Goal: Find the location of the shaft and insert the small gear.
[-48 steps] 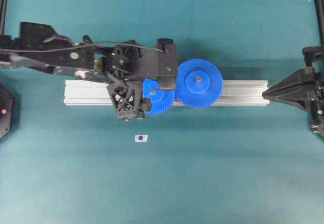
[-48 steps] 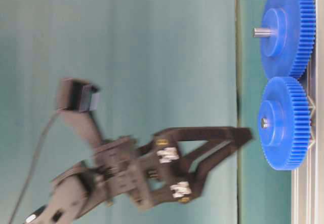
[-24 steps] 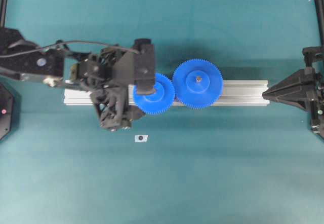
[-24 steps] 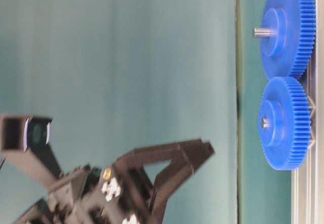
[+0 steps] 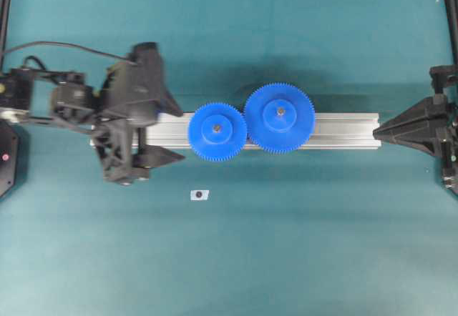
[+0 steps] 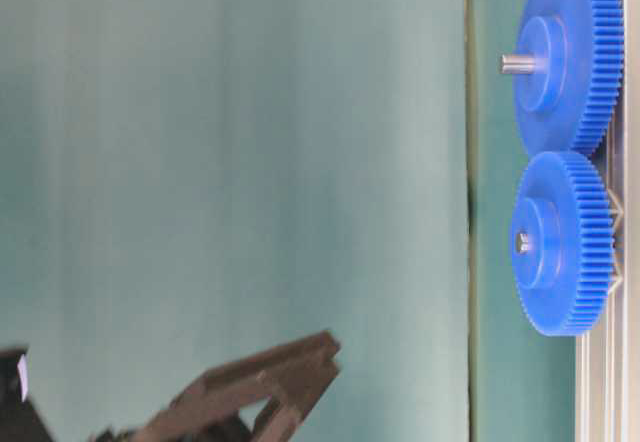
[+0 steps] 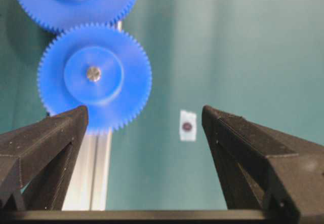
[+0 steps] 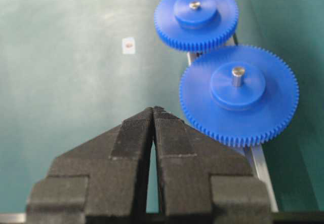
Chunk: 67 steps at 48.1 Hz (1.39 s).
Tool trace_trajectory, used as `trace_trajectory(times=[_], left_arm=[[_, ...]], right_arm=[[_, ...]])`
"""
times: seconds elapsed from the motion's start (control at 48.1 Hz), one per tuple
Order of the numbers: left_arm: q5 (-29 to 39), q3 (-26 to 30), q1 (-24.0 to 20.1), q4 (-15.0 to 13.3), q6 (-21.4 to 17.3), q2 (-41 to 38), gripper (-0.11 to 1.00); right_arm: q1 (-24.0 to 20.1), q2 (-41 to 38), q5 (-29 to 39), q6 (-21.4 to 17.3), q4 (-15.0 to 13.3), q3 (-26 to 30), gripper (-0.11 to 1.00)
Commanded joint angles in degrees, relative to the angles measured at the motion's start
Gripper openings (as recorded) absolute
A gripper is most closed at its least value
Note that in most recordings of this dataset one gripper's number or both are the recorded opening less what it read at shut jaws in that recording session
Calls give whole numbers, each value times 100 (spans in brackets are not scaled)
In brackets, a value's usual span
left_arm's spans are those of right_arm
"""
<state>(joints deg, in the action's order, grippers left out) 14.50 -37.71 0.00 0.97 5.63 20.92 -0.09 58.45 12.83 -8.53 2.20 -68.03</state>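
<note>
2 gears meshed on rail: small gear seated on shaft; my left gripper spread empty, right gripper pressed together.

A teal-green surface fills every view, matte and evenly lit, with only soft shadows. Across its middle lies a silvery aluminium rail, grooved along its length (the grooves show best in the overhead view). Just in front of the rail sits a small white tag with a dark dot, flat on the covering. Dark vertical frame bars edge the overhead view at both upper corners.
</note>
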Motion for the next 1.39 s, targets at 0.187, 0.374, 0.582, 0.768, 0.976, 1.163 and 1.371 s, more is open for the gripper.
trace_trajectory(times=[0.187,0.374,0.582,0.768,0.976,1.163,1.371], left_arm=[[-343,-237,97,18,0,431,91],[-387,-299,97,18,-9,439,91],[-387,-316,114,18,-9,439,91],[-387,-325,114,18,-9,439,91],[-396,-334,114,18,-9,439,91],[-387,-343,114,18,-9,431,91],[-387,-343,114,18,-9,422,91]], right_arm=[[0,-35,-53,-53,18,35,8],[0,-26,-53,-53,9,26,8],[0,-18,-70,-53,9,0,8],[0,-18,-70,-53,9,0,8],[0,-18,-70,-53,9,0,8],[9,-26,-70,-53,9,0,8],[9,-26,-70,-53,9,0,8]])
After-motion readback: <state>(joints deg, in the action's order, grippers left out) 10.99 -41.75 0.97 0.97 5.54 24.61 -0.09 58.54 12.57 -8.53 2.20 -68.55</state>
